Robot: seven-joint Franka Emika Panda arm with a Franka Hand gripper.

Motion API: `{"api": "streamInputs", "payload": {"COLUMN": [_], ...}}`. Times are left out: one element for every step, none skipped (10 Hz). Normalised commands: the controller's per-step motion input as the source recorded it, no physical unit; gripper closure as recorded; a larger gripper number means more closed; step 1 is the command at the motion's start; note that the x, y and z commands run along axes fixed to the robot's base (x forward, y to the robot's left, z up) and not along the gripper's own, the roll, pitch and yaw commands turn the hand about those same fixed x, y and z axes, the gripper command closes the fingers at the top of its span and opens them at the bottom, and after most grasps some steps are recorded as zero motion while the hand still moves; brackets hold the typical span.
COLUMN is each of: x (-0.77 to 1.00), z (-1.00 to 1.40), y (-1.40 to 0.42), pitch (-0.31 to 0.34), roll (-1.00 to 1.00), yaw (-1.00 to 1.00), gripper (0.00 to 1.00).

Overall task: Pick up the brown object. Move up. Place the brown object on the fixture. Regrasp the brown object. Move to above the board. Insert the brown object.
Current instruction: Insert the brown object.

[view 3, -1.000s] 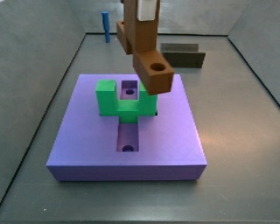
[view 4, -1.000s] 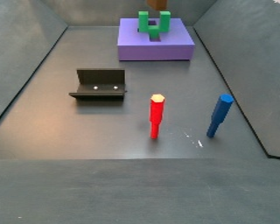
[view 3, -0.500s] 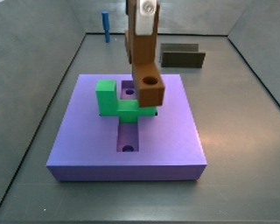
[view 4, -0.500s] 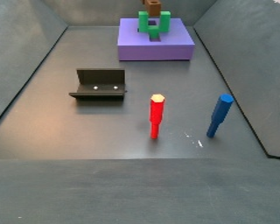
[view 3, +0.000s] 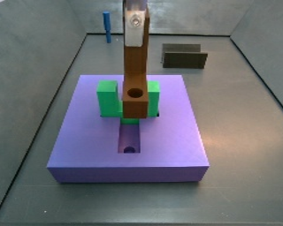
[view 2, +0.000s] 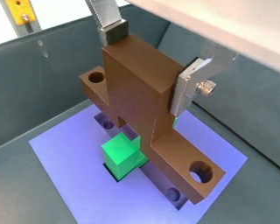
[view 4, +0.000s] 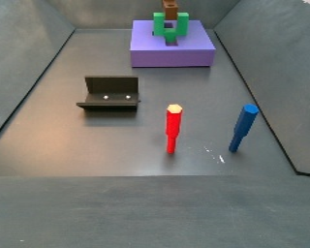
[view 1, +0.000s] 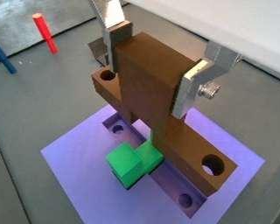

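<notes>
Above the board (view 3: 132, 146), the tool (view 1: 154, 63) holds the brown object (view 1: 149, 92), its two fingers (view 1: 208, 74) closed on the upright stem so that the long bar lies level. In a side view the near end with the round hole stands in the gap of the green block (view 3: 109, 99), over the groove. I judge this level hold is chosen so the bar can slide down into the groove. The fixture (view 4: 109, 93) stands empty, well apart.

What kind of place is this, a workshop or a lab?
Probably a robot test cell: a grey walled floor, a gripper holding the brown object over the purple board, and a fixture.
</notes>
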Motion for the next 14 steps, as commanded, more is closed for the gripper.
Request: {"api": "streamInputs", "payload": {"x": [0.0,0.0,-0.16,-0.24,-0.09,0.0,0.01,0.0,0.0,0.0,0.0,0.01,0.0,0.0], "z": [-0.24,-0.32,-0.33,-0.27,-0.26,-0.01,0.11,0.16,0.33,0.29,0.0,-0.03,-0.13,-0.21], "y": [0.0,-0.05,-0.17,-0.13,0.0,0.0,0.0,-0.09,-0.11,0.0,0.04,0.19,0.09,-0.07], "pitch": [0.0,-0.036,-0.113,-0.101,-0.059,0.0,0.019,0.004,0.011,0.044,0.0,0.0,0.0,-0.05], "roll": [0.05,0.03,-0.03,-0.03,0.0,-0.03,-0.11,-0.12,-0.14,-0.11,-0.06,-0.03,0.0,-0.02], "yaw": [-0.05,-0.01,-0.04,-0.01,0.0,-0.03,-0.02,0.0,0.0,0.0,-0.03,0.0,0.0,0.0], "gripper": [1.0,1.0,1.0,1.0,1.0,1.0,1.0,1.0,1.0,1.0,1.0,1.0,1.0,1.0]}}
